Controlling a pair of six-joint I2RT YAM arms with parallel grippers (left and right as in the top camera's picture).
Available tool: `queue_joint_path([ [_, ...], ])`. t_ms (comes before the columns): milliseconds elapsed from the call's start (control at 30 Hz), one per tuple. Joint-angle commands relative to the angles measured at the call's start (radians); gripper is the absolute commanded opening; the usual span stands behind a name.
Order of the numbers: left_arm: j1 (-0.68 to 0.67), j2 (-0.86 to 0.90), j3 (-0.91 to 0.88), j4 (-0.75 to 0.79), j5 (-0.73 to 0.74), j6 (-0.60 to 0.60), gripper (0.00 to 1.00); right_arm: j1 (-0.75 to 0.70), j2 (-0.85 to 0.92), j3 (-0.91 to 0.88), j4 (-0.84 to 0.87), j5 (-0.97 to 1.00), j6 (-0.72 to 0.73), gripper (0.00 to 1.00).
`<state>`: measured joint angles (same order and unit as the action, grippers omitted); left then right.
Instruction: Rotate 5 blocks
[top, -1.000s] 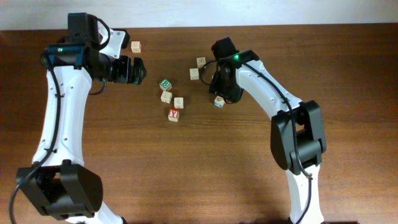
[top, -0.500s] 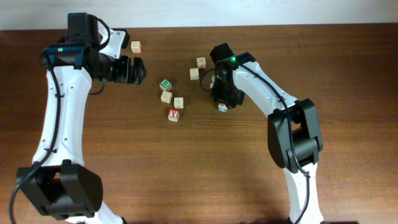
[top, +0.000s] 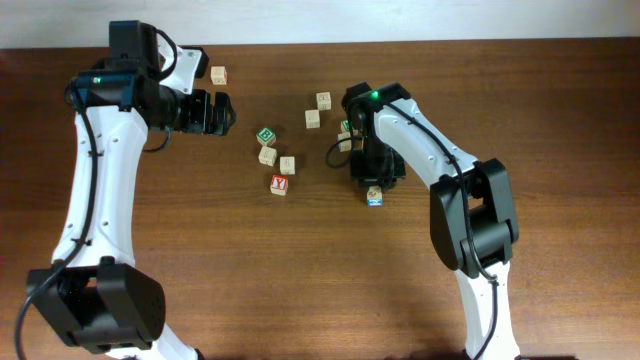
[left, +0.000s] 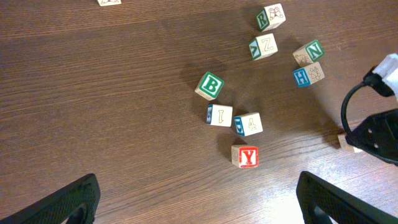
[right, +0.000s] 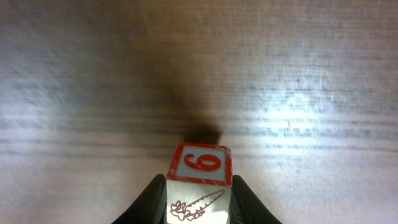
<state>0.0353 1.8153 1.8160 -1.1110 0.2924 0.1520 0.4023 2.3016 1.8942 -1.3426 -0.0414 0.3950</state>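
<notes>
Two right fingers (right: 153, 202) are clamped on the sides of a pale wooden cube (right: 199, 186). Its top face shows a red-framed digit, 6 or 9, and the face below it a red carrot drawing. This cube is right of the Y cube (left: 247, 156) on the counter (top: 200, 260). Left fingers (left: 68, 202) stand wide apart, holding nothing, above the counter, off to the side of the green B cube (left: 210, 85).
</notes>
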Motion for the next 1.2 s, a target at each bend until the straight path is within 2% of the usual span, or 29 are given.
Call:
queue_joint_path([
  [0, 0.000, 0.002, 0.021, 0.002, 0.019, -0.008, 0.99, 0.010, 0.011, 0.002, -0.004, 0.008, -0.029, 0.30],
  [100, 0.000, 0.002, 0.021, 0.002, 0.019, -0.008, 0.99, 0.010, 0.011, 0.006, -0.004, 0.008, -0.029, 0.47],
  [200, 0.000, 0.002, 0.021, 0.003, 0.018, -0.008, 0.99, 0.010, 0.011, 0.021, -0.004, 0.008, -0.029, 0.51],
  [333, 0.000, 0.002, 0.021, 0.003, 0.018, -0.008, 0.99, 0.010, 0.011, 0.062, -0.005, -0.007, -0.042, 0.51],
  [433, 0.000, 0.002, 0.021, 0.003, 0.018, -0.008, 0.99, 0.013, 0.011, 0.152, 0.011, -0.111, -0.078, 0.51],
  [567, 0.000, 0.002, 0.021, 0.003, 0.018, -0.008, 0.99, 0.046, 0.011, 0.193, 0.144, -0.253, -0.061, 0.53],
  [767, 0.000, 0.002, 0.019, -0.006, -0.055, -0.010, 0.99, 0.175, 0.022, 0.172, 0.350, -0.171, 0.269, 0.53],
  [800, 0.003, 0.002, 0.019, 0.000, -0.093, -0.029, 0.99, 0.192, 0.027, 0.172, 0.368, -0.159, 0.286, 0.53],
  [933, 0.043, 0.002, 0.019, 0.007, -0.333, -0.283, 0.99, 0.252, 0.063, 0.172, 0.394, -0.106, 0.348, 0.52],
  [1167, 0.127, 0.002, 0.019, 0.026, -0.414, -0.306, 0.99, 0.291, 0.110, 0.172, 0.389, -0.048, 0.347, 0.52],
])
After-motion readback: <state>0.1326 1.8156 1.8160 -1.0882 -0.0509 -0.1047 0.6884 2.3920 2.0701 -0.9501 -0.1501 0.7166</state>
